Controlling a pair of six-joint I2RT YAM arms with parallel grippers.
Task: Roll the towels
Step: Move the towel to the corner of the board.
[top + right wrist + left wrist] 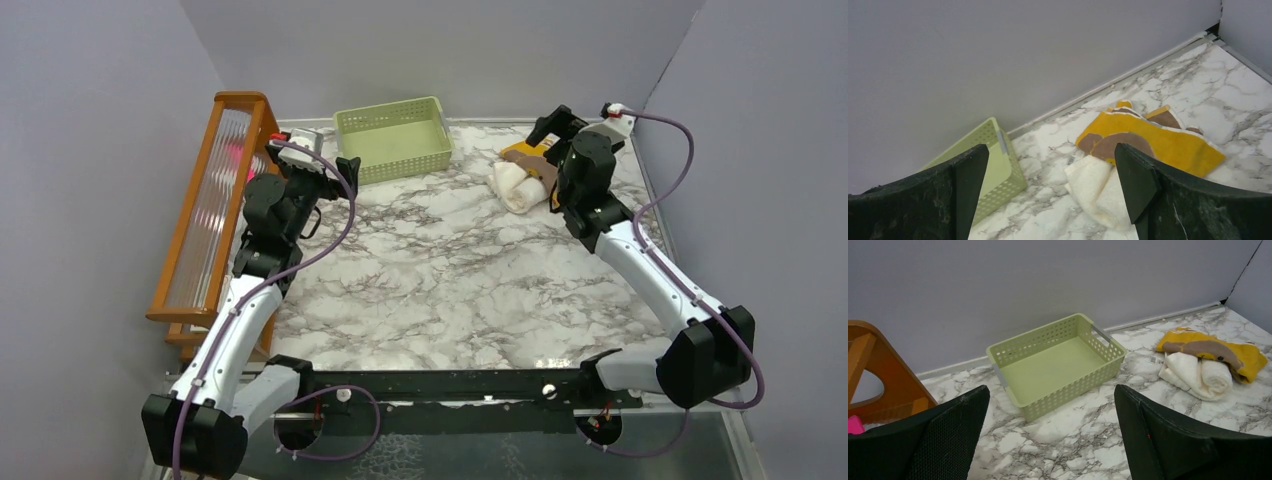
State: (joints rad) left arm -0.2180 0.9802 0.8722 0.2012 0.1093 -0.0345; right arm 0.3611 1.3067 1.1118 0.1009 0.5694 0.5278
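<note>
Fabric is looking light, limp and quick to unroll: the soft cream-white cloth towel [1198,374], loosely rolled, is lying against the crumpled mustard-yellow and brown cloth towel [1220,346] in the far right corner of the marble table [450,270]. A free short edge is offering the best hold. Both the left gripper [1051,395] and the right gripper [1050,155] are standing spread wide, empty.

Cream towel [1198,375], loosely rolled, touches crumpled mustard towel [1215,351].
</note>
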